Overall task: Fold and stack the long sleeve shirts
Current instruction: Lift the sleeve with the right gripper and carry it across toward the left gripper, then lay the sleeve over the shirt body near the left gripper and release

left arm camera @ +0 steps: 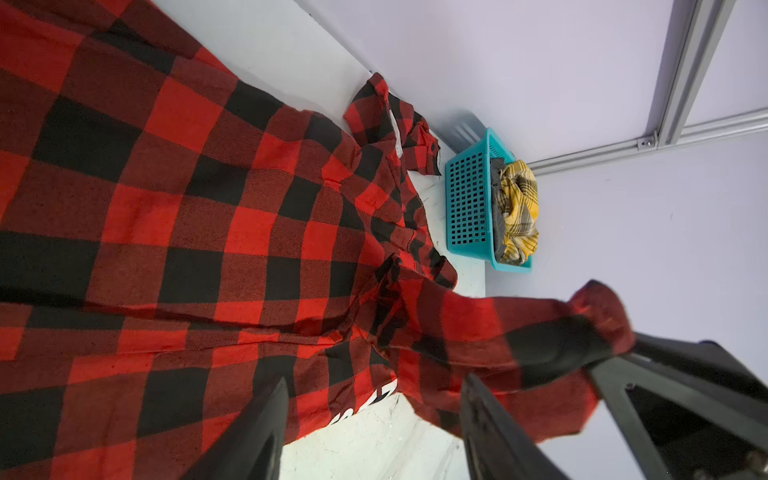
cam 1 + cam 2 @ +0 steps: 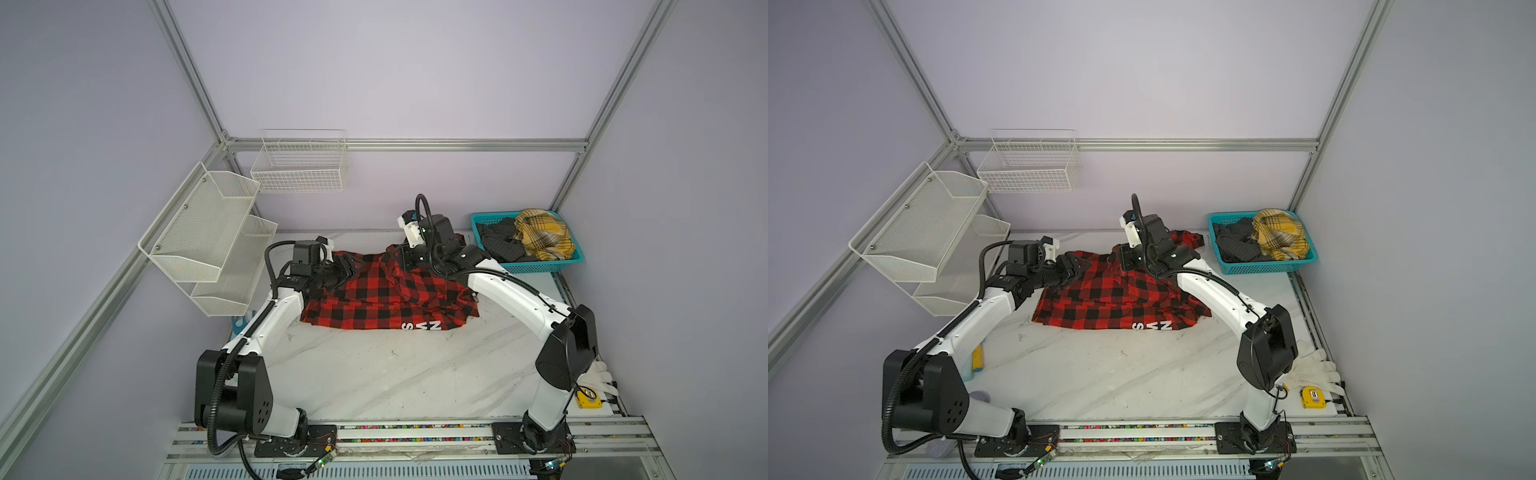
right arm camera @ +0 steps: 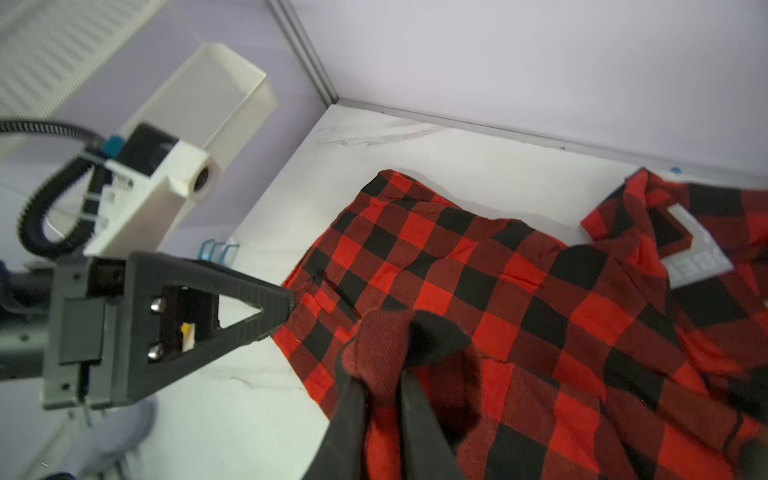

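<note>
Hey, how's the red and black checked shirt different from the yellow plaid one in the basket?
The red-and-black check shirt lies spread over the table; the yellow plaid garment sits bunched up in the teal basket. The red-and-black check shirt shows white block letters; the yellow plaid garment shows none. Both have a checked pattern.

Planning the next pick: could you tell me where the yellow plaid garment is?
In both top views the yellow plaid garment sits in the teal basket, far right corner, beside the dark grey garment.
</note>
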### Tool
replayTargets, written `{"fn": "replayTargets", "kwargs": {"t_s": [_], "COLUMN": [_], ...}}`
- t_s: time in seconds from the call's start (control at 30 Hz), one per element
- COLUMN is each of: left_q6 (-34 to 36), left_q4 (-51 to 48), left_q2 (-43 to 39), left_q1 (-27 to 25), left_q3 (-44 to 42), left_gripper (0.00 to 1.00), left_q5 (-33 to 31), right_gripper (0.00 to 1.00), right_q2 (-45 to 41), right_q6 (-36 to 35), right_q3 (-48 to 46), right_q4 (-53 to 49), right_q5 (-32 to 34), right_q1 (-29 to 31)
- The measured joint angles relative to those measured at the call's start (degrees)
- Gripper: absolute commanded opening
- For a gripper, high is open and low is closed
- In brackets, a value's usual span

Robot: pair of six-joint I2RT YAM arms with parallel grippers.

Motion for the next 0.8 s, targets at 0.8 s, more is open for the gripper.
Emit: {"fn": "replayTargets", "kwargs": {"t_s": [0.8], "left_q6": [-9.7], "left_q4": [-8.8], "left_q2": [6.9], "left_q1": [1.6], "left_q3": [-14.4], "left_gripper": [0.61], "left_q5": [-8.9], "right_gripper": [0.49], "right_q2": [-10.7], "right_q6": [20.8], "right_q3": [-23.8], "right_q4": [-5.5], "right_q5": [12.2], "right_q1": [-4.4]}}
